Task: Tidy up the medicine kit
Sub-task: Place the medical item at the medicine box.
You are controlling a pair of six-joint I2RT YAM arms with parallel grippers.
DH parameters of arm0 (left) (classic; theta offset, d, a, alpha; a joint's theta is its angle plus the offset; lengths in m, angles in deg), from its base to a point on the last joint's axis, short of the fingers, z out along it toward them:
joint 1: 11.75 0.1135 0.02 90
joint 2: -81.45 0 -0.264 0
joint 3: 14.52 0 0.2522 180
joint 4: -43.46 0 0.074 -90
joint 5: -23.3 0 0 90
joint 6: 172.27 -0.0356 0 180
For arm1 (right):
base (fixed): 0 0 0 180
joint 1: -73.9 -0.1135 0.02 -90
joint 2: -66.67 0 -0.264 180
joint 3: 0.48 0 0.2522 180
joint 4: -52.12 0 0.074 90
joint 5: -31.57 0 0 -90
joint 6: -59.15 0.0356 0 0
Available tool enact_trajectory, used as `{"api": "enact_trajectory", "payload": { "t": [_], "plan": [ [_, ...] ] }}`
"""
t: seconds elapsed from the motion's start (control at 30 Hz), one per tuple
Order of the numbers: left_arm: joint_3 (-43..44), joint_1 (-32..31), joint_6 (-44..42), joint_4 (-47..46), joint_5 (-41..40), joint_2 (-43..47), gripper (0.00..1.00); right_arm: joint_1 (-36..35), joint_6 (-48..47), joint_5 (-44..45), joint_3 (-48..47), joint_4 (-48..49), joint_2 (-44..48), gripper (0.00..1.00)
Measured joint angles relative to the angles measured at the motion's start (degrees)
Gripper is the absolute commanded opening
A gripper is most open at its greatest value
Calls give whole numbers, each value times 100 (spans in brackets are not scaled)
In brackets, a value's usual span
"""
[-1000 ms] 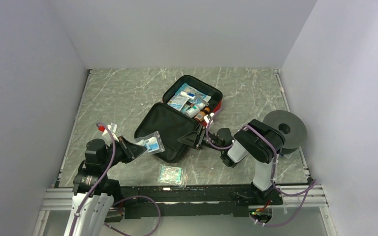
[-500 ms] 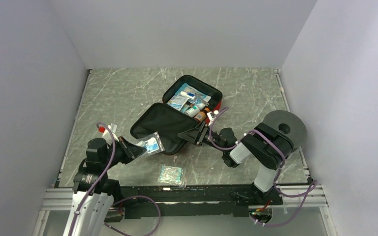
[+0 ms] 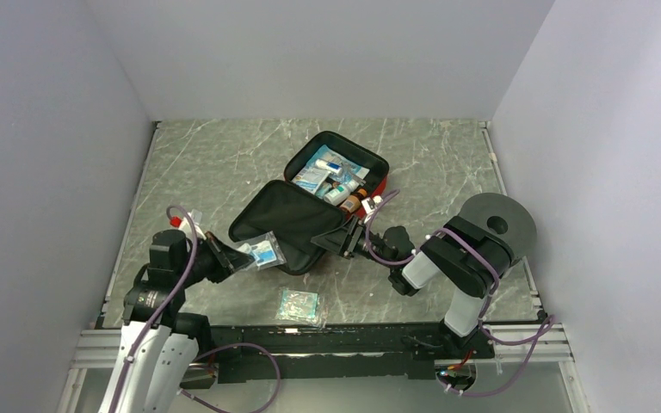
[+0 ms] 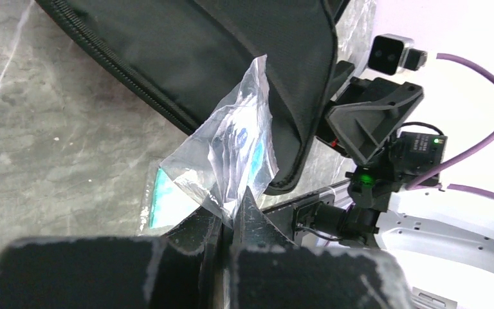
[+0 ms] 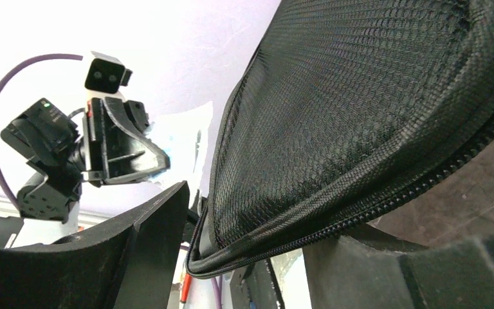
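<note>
The medicine kit [image 3: 379,169] lies open in the middle of the table, its red base full of boxes and small bottles. Its black-lined lid [image 3: 286,222] is raised at the near right corner. My right gripper [image 3: 331,242] is at that corner. In the right wrist view its jaws [image 5: 257,225] stand wide apart around the lid's zip rim [image 5: 334,215], which rests on one finger. My left gripper [image 3: 239,258] is shut on a clear plastic bag [image 3: 264,253] with a blue item inside. It holds the bag [image 4: 235,145] against the lid's near edge.
A second clear packet with teal contents [image 3: 299,305] lies flat on the table near the front rail, also visible in the left wrist view [image 4: 167,201]. A grey round disc [image 3: 499,225] stands at the right edge behind the right arm. Walls close in on three sides.
The right gripper has lifted the lid's near right corner, so the lid now tilts up. The left gripper has held the bag almost still, at the lid.
</note>
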Motion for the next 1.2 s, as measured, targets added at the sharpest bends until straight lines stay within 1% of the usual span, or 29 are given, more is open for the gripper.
{"api": "enact_trajectory", "payload": {
  "t": [0.17, 0.37, 0.63, 1.2],
  "plan": [
    [326, 0, 133, 173, -50, -140, 0, -26, -26, 11, 4, 0, 0, 64],
    [339, 0, 304, 199, -44, -415, 0, -59, -66, 42, 7, 0, 2, 64],
    [345, 0, 450, 289, -55, -487, 0, -66, -138, 107, 9, -2, 142, 64],
    [461, 0, 590, 151, -24, -1303, 0, -120, -286, 129, 105, -4, 225, 64]
  ]
}}
